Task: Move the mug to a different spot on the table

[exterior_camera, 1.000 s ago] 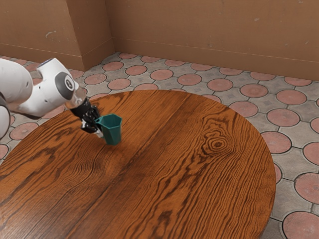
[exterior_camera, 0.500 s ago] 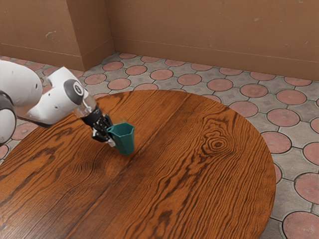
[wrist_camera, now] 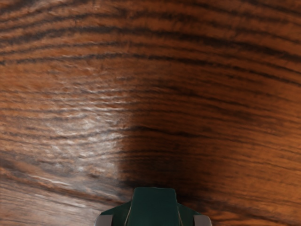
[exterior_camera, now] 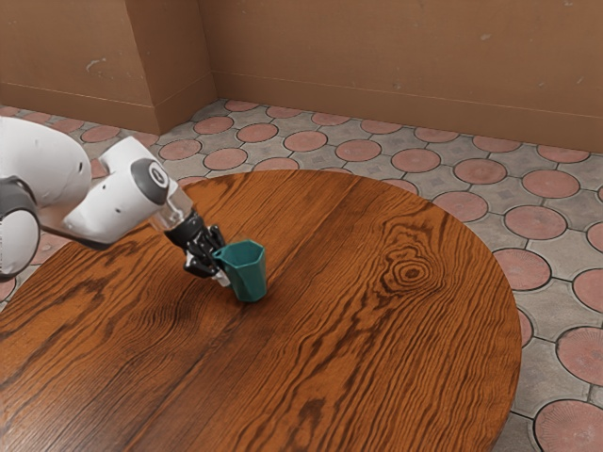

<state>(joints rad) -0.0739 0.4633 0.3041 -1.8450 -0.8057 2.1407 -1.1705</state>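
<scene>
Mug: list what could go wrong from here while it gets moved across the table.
1. The gripper is shut on the mug from one side, so most of the mug hangs out beyond the fingers. It might pivot in the grip or slip out.
2. The mug sits low over the table and looks slightly tilted. Its base could catch on the wood, or it could tip over when it is let go.

The mug [wrist_camera: 153, 207] is cut off by the wrist view's edge, as are the fingers [wrist_camera: 105, 220] beside it. In the exterior view the table [exterior_camera: 377, 358] runs past the lower and left edges, and the arm [exterior_camera: 57, 188] is cropped at that view's left.
</scene>
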